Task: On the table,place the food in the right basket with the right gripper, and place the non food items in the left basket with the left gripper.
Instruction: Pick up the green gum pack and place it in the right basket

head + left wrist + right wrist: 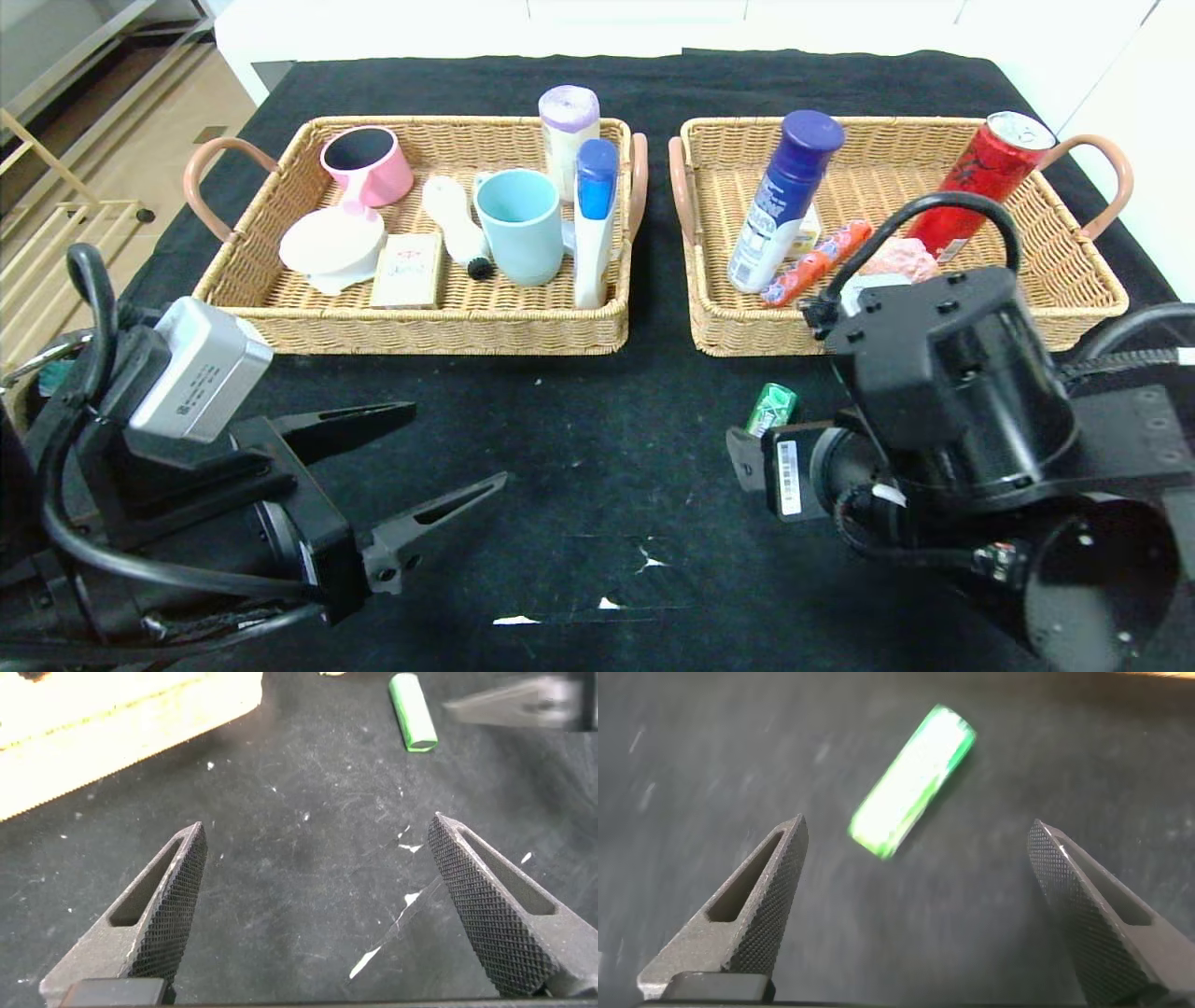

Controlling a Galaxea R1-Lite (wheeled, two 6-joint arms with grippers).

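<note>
The right end effector (pixel 915 910) is hanging over the green pack (pixel 771 407) with its fingers spread wide, gripping nothing. That pack is lying on the black tabletop (pixel 579 439), just in front of the right basket (pixel 714 322). Nothing's sitting between them. The left end effector (pixel 425 462) is idling low on the left, also spread open, with the left basket (pixel 420 327) beyond it.

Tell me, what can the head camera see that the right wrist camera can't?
Only the head view shows both baskets, the left basket with cups and bottles and the right basket with a red can, plus the open left gripper. Only the right wrist view shows the right gripper with its fingers spread wide. Both show the green pack lying on the black table.
</note>
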